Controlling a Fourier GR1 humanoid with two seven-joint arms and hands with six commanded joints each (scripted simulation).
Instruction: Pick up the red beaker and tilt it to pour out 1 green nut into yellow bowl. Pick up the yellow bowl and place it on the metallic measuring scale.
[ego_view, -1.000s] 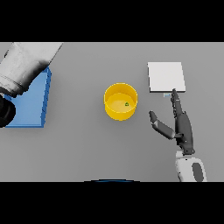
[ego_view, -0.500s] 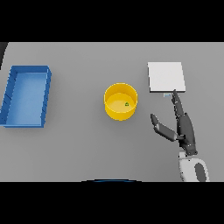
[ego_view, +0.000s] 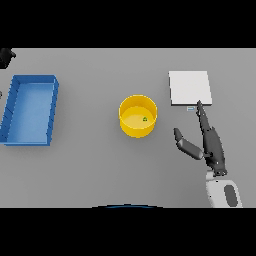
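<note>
Head view: yellow bowl sits upright on the grey table, near the middle. A small green nut lies inside the bowl, toward its right side. No red beaker in sight.

Right of the bowl, well apart from it and a bit farther back, the scale lies flat: a pale square plate with a small tab at its near edge. The bowl is not on the scale.

Right hand is right of the bowl and nearer than the scale, wrist coming up from the lower edge. Its fingers are straight and stretched out, pointing toward the scale; the fingertips reach the scale's near edge by the tab, can't tell if they touch. The thumb spreads out left toward the bowl, not touching it. The hand holds nothing.

Left of the bowl, well apart, a blue tray lies flat.

A dark bit at the table's far left corner, beyond the tray, may be the left hand; can't tell its fingers.
</note>
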